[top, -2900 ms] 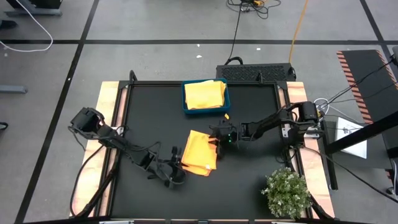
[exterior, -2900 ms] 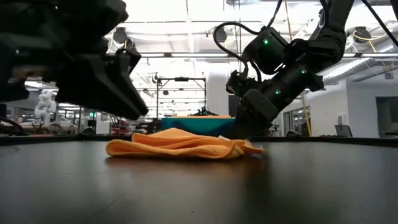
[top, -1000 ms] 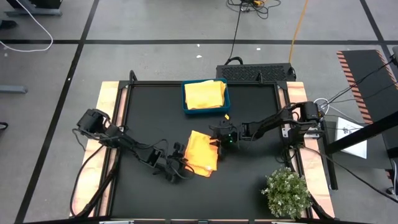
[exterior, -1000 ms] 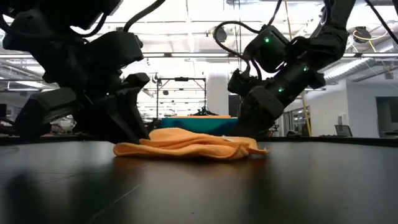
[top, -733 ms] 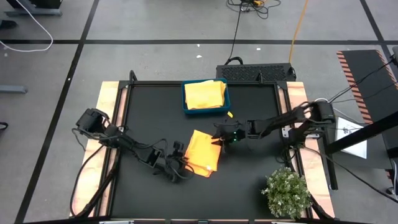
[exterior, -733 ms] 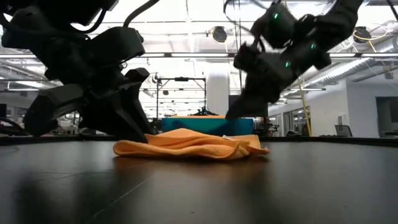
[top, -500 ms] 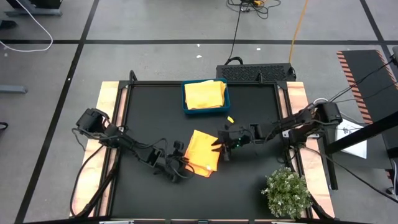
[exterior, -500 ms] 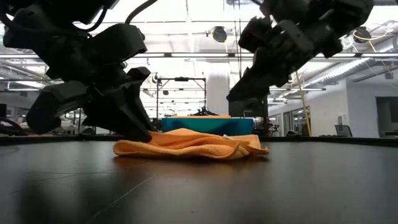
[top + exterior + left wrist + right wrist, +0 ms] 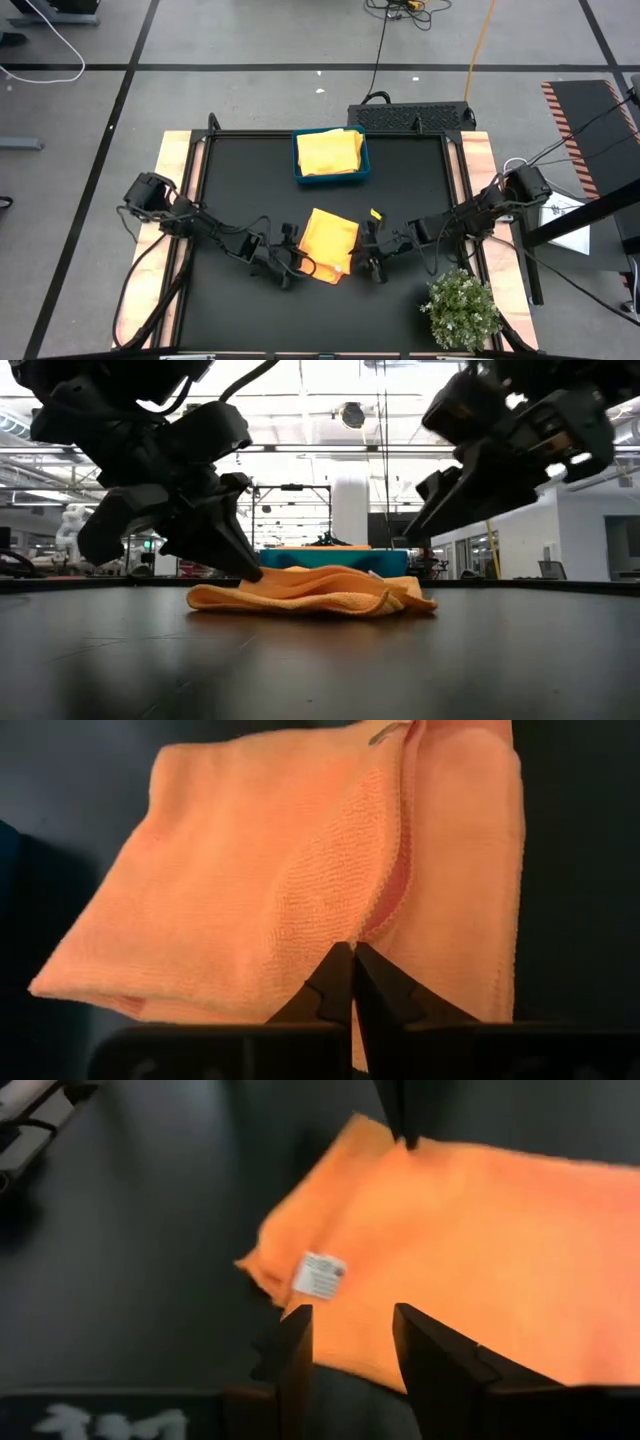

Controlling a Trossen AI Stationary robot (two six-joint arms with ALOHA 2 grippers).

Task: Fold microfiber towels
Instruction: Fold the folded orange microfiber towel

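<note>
An orange microfiber towel [image 9: 328, 243] lies folded in several layers on the black table [image 9: 240, 180], flat on its underside; a white tag [image 9: 320, 1273] shows near one corner. My left gripper [image 9: 297, 263] is shut at the towel's near left edge. My right gripper [image 9: 369, 256] hangs open just right of the towel, raised above the table [image 9: 440, 510], with nothing between its fingers [image 9: 295, 1345]. Another yellow-orange towel [image 9: 329, 152] lies in the teal tray [image 9: 297, 160] at the far middle. My left gripper has its shut fingertips [image 9: 352, 955] on the towel where the hemmed edge of an upper layer [image 9: 388, 905] runs into them. The fingers slant down from the table's left. How many layers they pinch, I cannot tell. The towel stays lying on the table.
A bushy green plant [image 9: 462, 310] stands at the near right corner, close to the right arm. The teal tray sits against the far edge. Bare black table lies left of the towel and in front of it.
My right gripper has risen off the towel's far right corner and swung toward the table's near edge, now hanging beside the towel's right side. The towel has stayed folded on the table.
</note>
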